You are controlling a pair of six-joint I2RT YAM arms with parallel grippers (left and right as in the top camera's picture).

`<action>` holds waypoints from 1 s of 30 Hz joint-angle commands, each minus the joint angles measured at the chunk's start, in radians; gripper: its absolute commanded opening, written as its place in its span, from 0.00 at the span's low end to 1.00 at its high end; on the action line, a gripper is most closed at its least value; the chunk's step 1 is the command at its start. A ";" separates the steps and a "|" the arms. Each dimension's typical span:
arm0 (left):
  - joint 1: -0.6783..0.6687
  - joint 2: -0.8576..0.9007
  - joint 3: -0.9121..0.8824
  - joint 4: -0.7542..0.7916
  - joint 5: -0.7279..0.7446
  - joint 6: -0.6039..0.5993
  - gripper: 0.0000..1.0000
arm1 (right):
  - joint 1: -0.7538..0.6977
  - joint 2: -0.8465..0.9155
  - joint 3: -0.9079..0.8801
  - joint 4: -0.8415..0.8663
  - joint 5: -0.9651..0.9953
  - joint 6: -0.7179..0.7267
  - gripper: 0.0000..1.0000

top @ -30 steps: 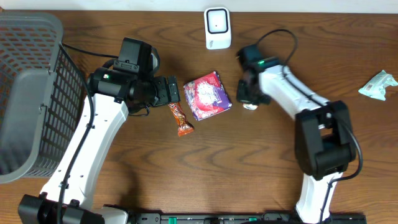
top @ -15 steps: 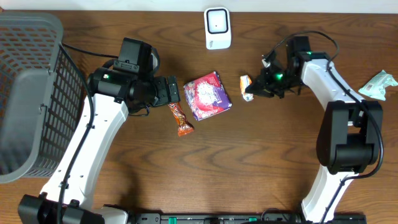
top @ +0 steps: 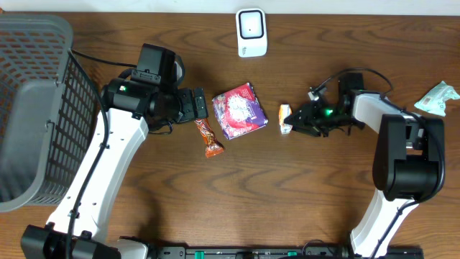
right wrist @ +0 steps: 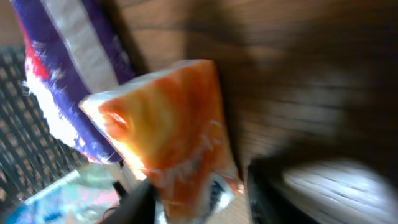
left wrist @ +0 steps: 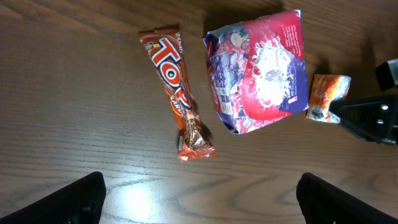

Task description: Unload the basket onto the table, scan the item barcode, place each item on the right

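The white barcode scanner (top: 251, 32) stands at the table's back edge. A small orange packet (top: 285, 119) lies on the wood right of centre, also visible in the left wrist view as the orange packet (left wrist: 328, 96). My right gripper (top: 295, 119) is low at its right end. In the blurred right wrist view, the packet (right wrist: 174, 137) sits between the right gripper's (right wrist: 202, 199) parted fingers, with a sliver of table beside one finger. My left gripper (top: 205, 106) hovers wide open and empty, its fingers (left wrist: 81, 199) above bare wood.
A red and purple snack pouch (top: 239, 109) and an orange candy bar (top: 208, 138) lie mid-table between the arms. A grey wire basket (top: 29, 108) fills the left side. A green-white wrapper (top: 437, 97) rests at the far right edge.
My right arm turned its gripper almost on the spot and laid the orange packet on the table; its jaws have parted. The left arm stayed still.
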 commanded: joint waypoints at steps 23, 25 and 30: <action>0.005 -0.011 0.003 -0.003 -0.011 0.010 0.98 | -0.076 -0.030 0.233 -0.346 0.344 -0.047 0.82; 0.005 -0.011 0.003 -0.003 -0.011 0.010 0.98 | -0.067 -0.030 0.233 -0.347 0.342 -0.051 0.83; 0.005 -0.011 0.003 -0.003 -0.011 0.010 0.98 | -0.029 -0.030 0.231 -0.346 0.342 -0.051 0.85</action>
